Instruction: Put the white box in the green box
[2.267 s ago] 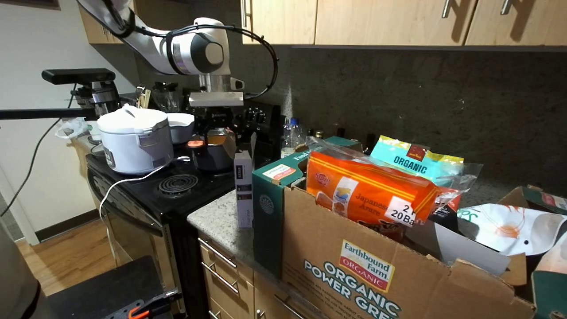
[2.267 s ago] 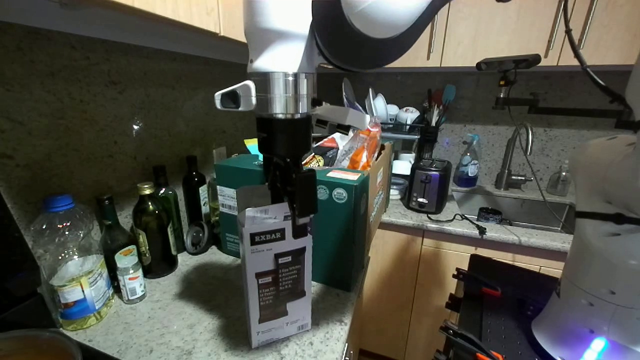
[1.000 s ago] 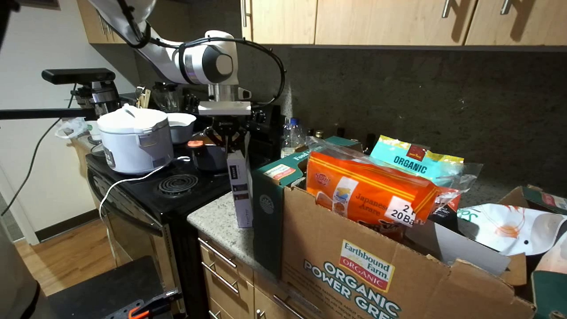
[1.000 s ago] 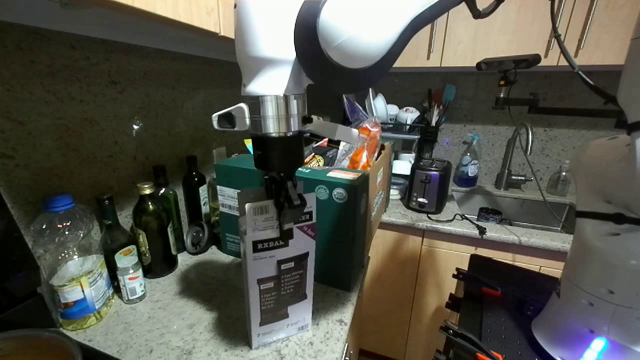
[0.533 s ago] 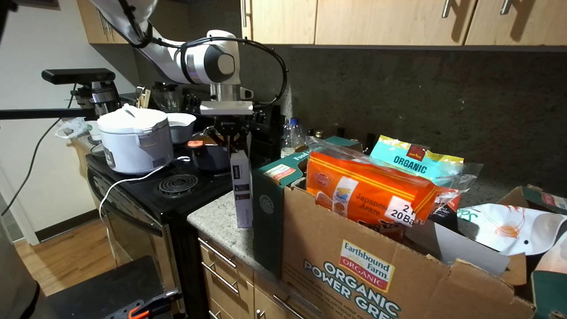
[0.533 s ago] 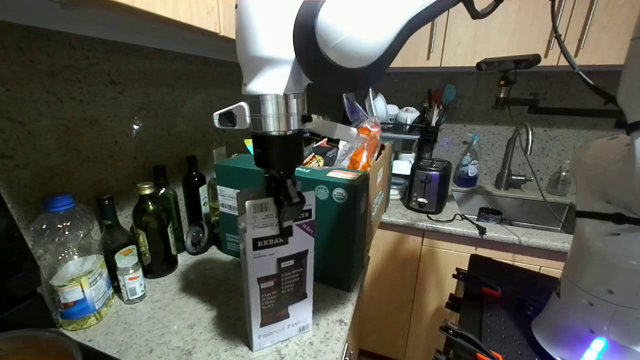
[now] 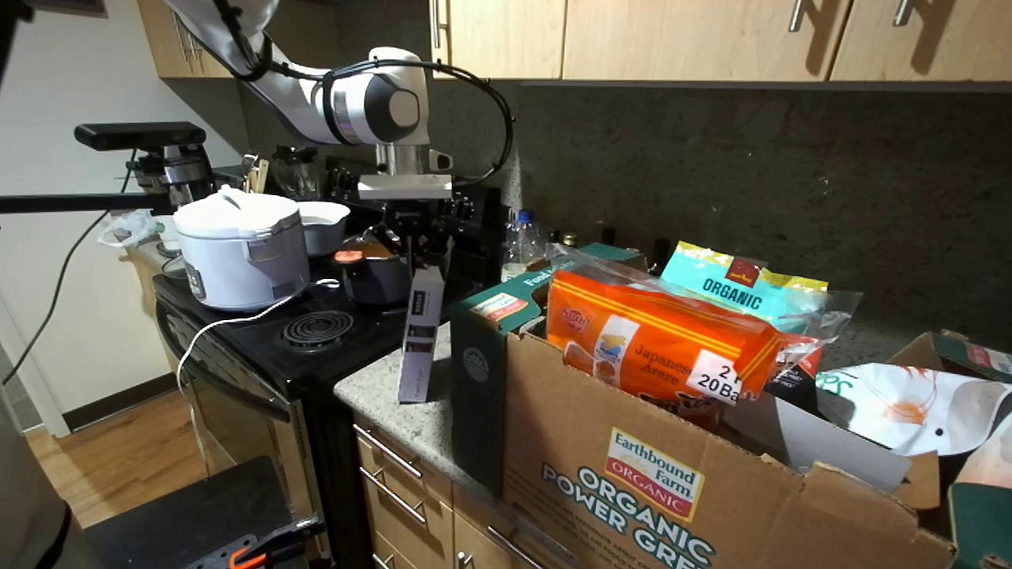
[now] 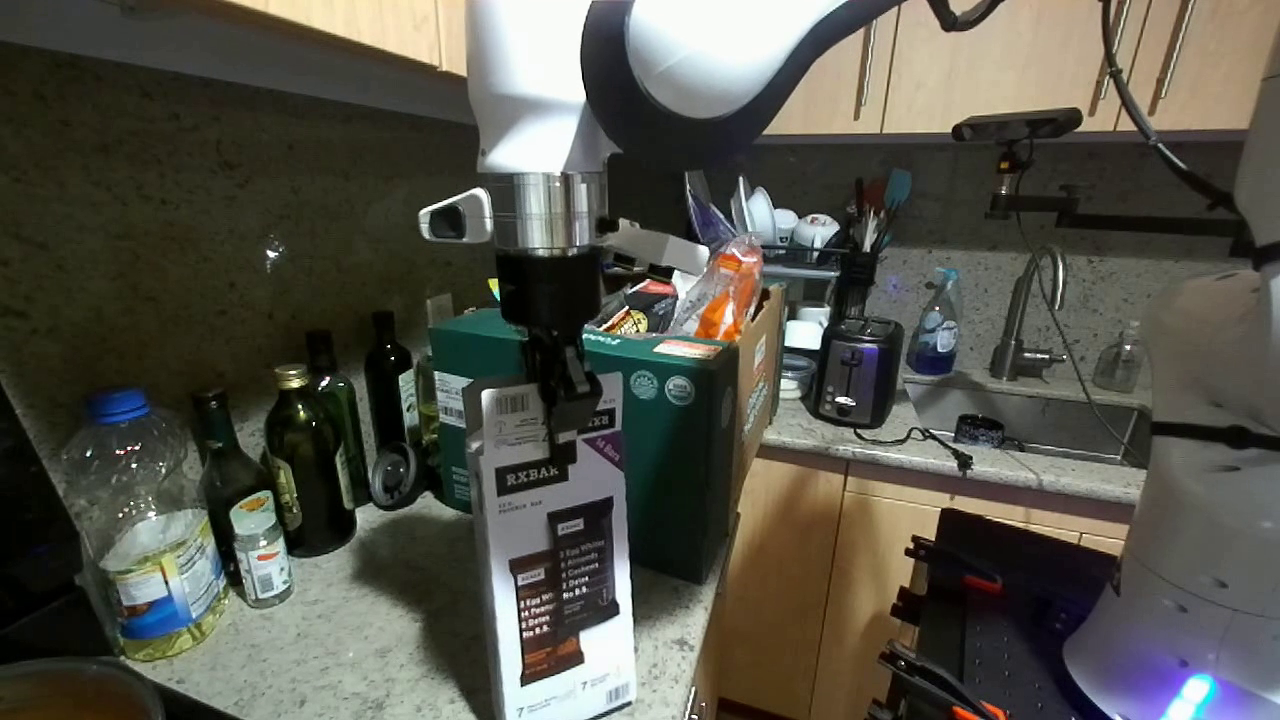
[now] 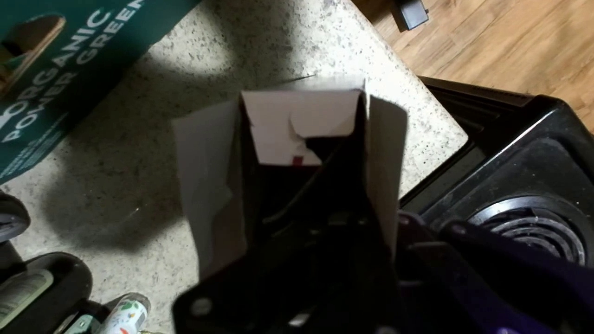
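Your arm [image 7: 348, 103] bends down near the green box [image 8: 680, 480], and your gripper [image 8: 564, 445] points straight down. You have it pinched on one wall of the white box [image 8: 560, 590], which leans, just beside the green box and outside it.

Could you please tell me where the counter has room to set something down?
Bare counter lies between the jar and the white box, with another patch between that box and the stove. Bottles crowd along the wall.
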